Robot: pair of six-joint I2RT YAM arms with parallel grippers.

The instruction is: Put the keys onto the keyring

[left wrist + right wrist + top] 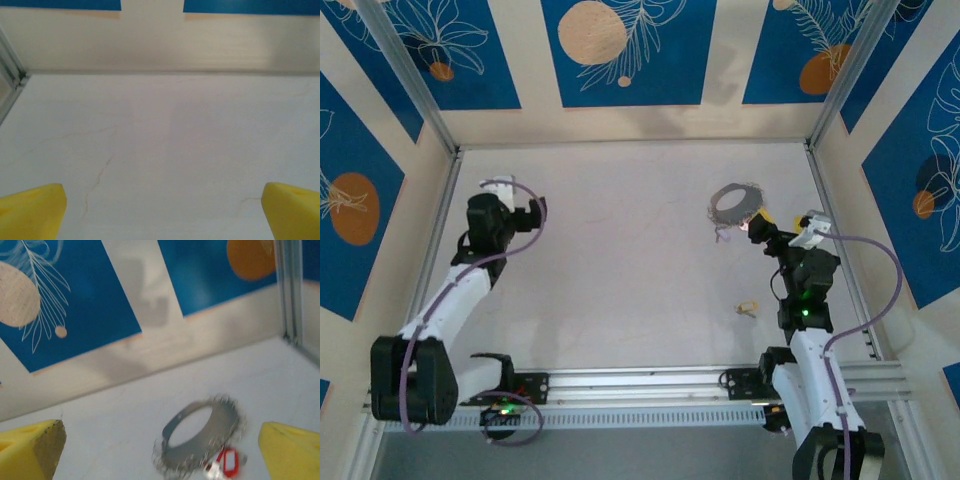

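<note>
Evidently mid-approach, your right hand hovered released just beside the keyring on the desk. A red key touched its rim, threaded or not unclear. A pale key lay apart. Your left hand hung released.

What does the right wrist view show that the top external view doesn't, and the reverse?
Right wrist: a close look at a red key beside the keyring, just ahead of the open right gripper.
Top external: both arms, the left gripper over bare table at the left, and a pale key lying apart from the keyring, nearer the right arm's base.
Both: the keyring lying flat on the table at the far right, and the blue panels on the back wall.
</note>
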